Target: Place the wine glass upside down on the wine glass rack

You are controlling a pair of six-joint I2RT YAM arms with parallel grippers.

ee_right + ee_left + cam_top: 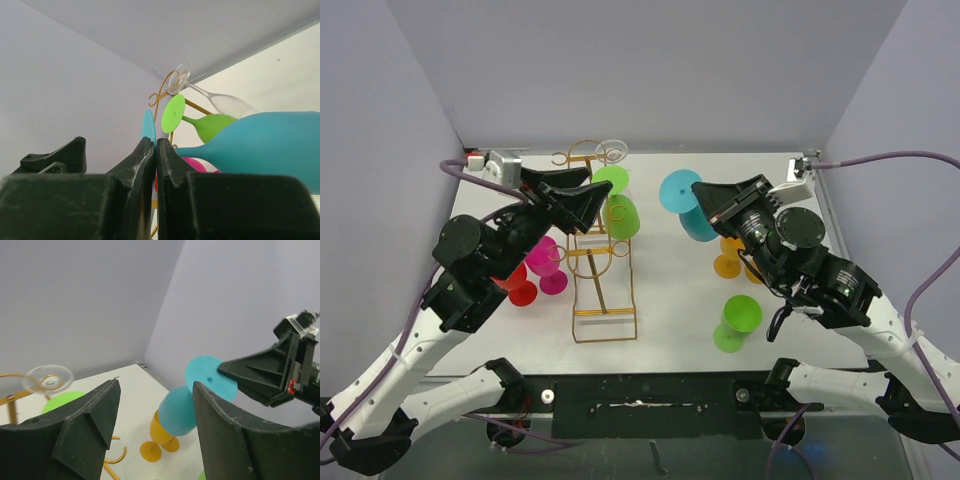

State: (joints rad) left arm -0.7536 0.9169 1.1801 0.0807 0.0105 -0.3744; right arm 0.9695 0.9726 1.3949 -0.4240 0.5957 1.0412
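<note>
Top external, left gripper (588,205): hovering just beside the upper part of the wine glass rack (605,312), jaws standing apart and carrying nothing.
Top external, right gripper (705,198): holding the teal wine glass (676,192) off the table (670,330), right of the rack and apart from it.
Top external, rack load: a green glass (618,215) and a clear glass (611,150) hanging near the top.
Top external, table: orange glass (728,260) sitting under the right gripper.
Left wrist, fingers (90,425): spreading wide, nothing lying between them.
Left wrist, beyond: teal wine glass hanging tilted at the right gripper's tip, orange glass sitting below it.
Right wrist, fingers (142,170): pressing together, pinching the teal wine glass by the edge of its foot, bowl pointing right.
Right wrist, background: rack showing behind the foot.
</note>
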